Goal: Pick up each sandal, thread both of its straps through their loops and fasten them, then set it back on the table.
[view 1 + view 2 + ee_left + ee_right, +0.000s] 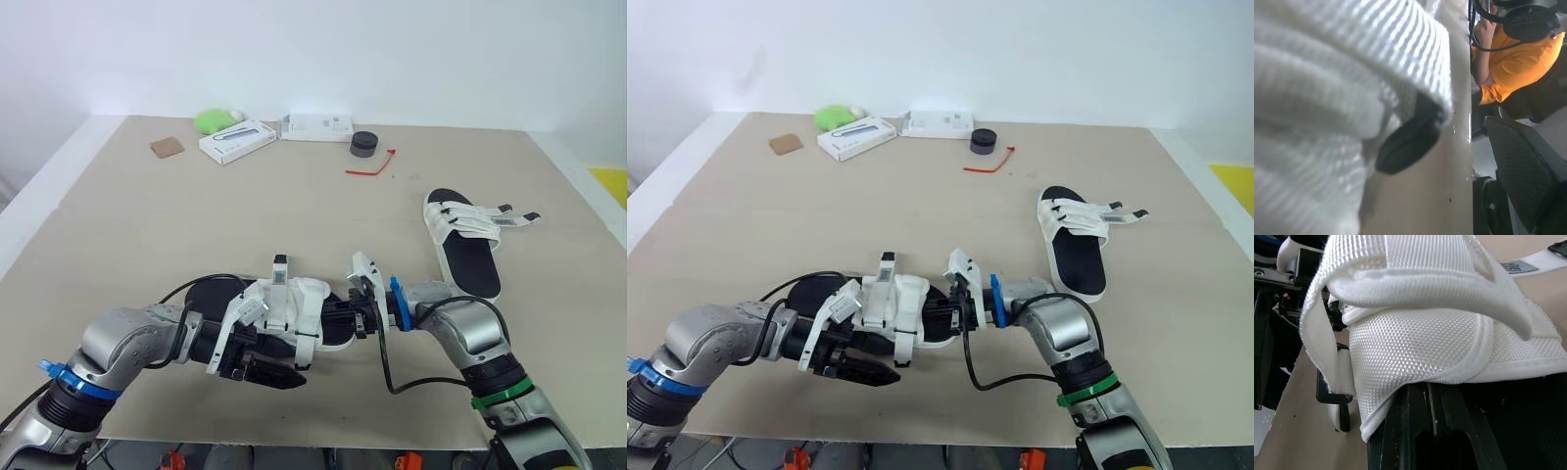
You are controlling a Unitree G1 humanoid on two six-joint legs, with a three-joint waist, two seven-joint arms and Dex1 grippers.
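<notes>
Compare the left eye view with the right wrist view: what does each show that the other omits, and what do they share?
Left eye view, not the wrist view: the second sandal lying at the right of the table, plus a white box, a green object, a black round item and a red tie near the far edge. Right wrist view, not the eye view: the weave of a white strap up close and the black loop on it. Both: the near sandal and the table.

Both forearms angle inward, elbows out. The left pincer (289, 379) and right pincer (341, 315) point toward each other, close together.
</notes>
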